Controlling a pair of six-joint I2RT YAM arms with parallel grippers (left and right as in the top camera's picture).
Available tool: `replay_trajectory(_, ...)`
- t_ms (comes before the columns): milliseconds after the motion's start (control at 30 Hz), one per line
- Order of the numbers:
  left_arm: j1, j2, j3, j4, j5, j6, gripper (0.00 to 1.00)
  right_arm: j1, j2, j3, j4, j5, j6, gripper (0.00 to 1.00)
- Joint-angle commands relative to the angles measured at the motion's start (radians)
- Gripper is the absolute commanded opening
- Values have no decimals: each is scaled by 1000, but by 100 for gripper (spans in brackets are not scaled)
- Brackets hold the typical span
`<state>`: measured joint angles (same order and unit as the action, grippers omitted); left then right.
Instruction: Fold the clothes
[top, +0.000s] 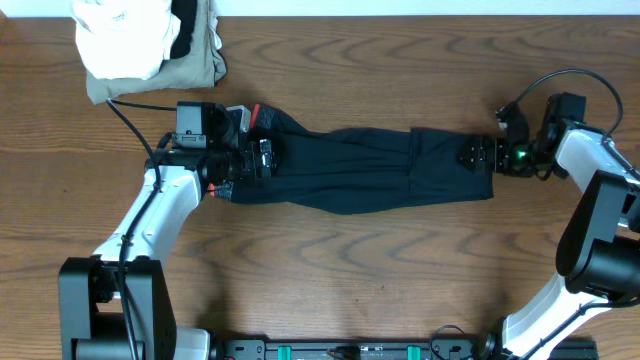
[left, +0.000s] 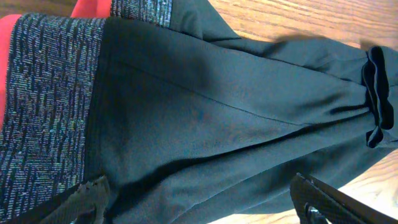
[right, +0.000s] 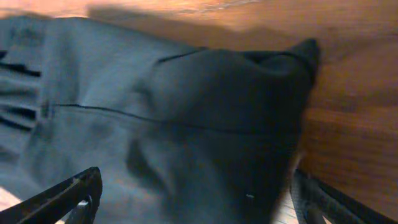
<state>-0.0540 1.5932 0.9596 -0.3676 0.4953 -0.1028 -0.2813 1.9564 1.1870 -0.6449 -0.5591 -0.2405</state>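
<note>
The clothes (top: 370, 170) lie as one long black band flat on the table (top: 400, 270), stretched from one gripper to the other; the left gripper (top: 262, 157) hangs over the waistband end with its fingers spread wide, and in its wrist view the grey waistband (left: 43, 106) sits off to its left side, edged by the red-orange trim (left: 12, 50), while black fabric fills the whole space between and ahead of the two fingertips (left: 87, 199); far ahead and to its right a ruffled black edge (left: 376, 93) crosses the cloth, with bare wood showing past it; the right gripper (top: 478, 155) stands over the opposite end, jaws likewise wide apart and closed on nothing that can be seen; ahead of it and toward its right finger (right: 323, 199) the garment ends in a pointed corner (right: 308, 53), and beyond that corner and along that side the wood is bare; a thin seam (right: 155, 115) runs across the fabric in front of it (whether either fingertip touches the cloth cannot be told); behind the left gripper, near the far edge of the table, a white folded cloth (top: 120, 40) rests on a khaki garment (top: 190, 70), well apart from the black band; the near side of the table, between both arms, shows only wood grain.
</note>
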Motion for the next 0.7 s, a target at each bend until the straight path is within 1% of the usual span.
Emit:
replay_trajectory(0,5,-13,-6,-1,10,17,95,22,60,-66,-21,3,0,91)
replay_trajectory(67,5,-13,-6,-1,10,17,95,22,60,-72,-21,1,0,85)
replay_trajectory(133,5,-13,-6,-1,10,17,95,23,60,-74,-21,1,2,73)
replay_trajectory(200,5,-13,-6,-1,10,17,95,25,60,-74,-21,1,12,51)
replay_trajectory(233,5,-13,-6,-1,10,17,95,27,60,-74,-20,2,21,46)
replay_trajectory(267,5,-13,-6,-1,10,17,95,27,60,-74,-19,1,28,43)
replay_trajectory(300,5,-13,-6,-1,10,17,95,27,60,-74,-19,2,34,36)
replay_trajectory(500,5,-13,-6,-1,10,17,95,24,60,-74,-5,14,83,13)
replay_trajectory(600,5,-13,-6,-1,10,17,95,19,60,-66,-2,56,136,1)
replay_trajectory(667,5,-13,-6,-1,10,17,95,14,60,-58,-3,62,150,1)
